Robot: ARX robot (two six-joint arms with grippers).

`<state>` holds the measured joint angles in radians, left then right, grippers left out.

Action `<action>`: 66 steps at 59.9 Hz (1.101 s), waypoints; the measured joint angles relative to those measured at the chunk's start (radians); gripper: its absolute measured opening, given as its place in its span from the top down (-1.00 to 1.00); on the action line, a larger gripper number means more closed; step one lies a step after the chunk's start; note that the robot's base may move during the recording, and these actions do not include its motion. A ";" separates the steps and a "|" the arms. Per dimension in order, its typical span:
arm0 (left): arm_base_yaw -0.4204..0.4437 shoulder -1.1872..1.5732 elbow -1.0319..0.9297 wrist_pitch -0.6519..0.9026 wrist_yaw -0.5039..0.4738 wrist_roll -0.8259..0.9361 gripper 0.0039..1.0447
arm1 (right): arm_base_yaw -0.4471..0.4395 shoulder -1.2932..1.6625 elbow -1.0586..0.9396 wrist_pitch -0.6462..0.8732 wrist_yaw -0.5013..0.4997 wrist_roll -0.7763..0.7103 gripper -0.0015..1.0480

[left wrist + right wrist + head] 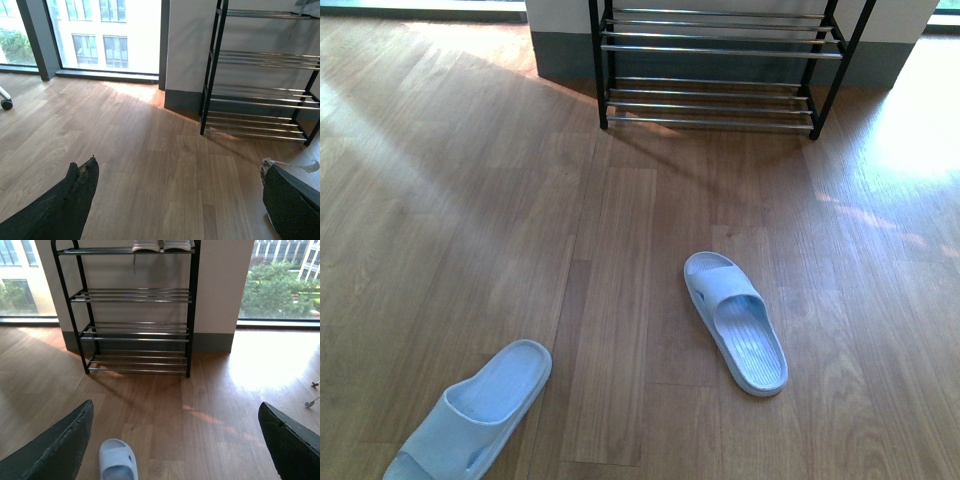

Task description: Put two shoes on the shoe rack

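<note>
A wooden floor (pixel 470 200) in daylight, seen from the robot's body, with neither arm in that view. Two pale blue slide sandals lie well apart on the floor. The farther sandal (pixel 735 322) is right of centre with its toe toward the rack. The nearer sandal (pixel 470 415) is at the lower left, angled, and partly cut off by the picture's edge. The shoe rack (pixel 715 65) stands against the wall ahead, well apart from both sandals, a black frame with silver rod shelves. In the right wrist view its top shelf holds a pair of white-soled shoes (pixel 161 245), only their soles showing. The left gripper (pixel 178 162) has its dark fingers spread wide and holds nothing. The right gripper (pixel 176 404) is likewise spread wide and unladen, with the farther sandal on the floor well beyond and below its fingers. As I judge it, neither sandal has been picked up, so both placements remain to be done.
</note>
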<state>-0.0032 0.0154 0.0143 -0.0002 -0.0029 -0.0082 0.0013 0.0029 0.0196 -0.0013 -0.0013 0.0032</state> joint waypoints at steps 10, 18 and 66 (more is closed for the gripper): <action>0.000 0.000 0.000 0.000 0.000 0.000 -0.83 | 0.000 0.000 0.000 0.000 0.000 0.000 -0.82; 0.000 0.000 0.000 0.000 0.000 0.000 -0.83 | 0.000 0.000 0.000 0.000 0.000 0.000 -0.82; 0.014 0.206 0.082 -0.217 -0.323 -0.288 -0.83 | 0.000 0.000 0.000 0.000 0.001 0.000 -0.82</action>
<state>0.0109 0.2218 0.0967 -0.2176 -0.3260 -0.2962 0.0013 0.0029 0.0196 -0.0013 -0.0006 0.0032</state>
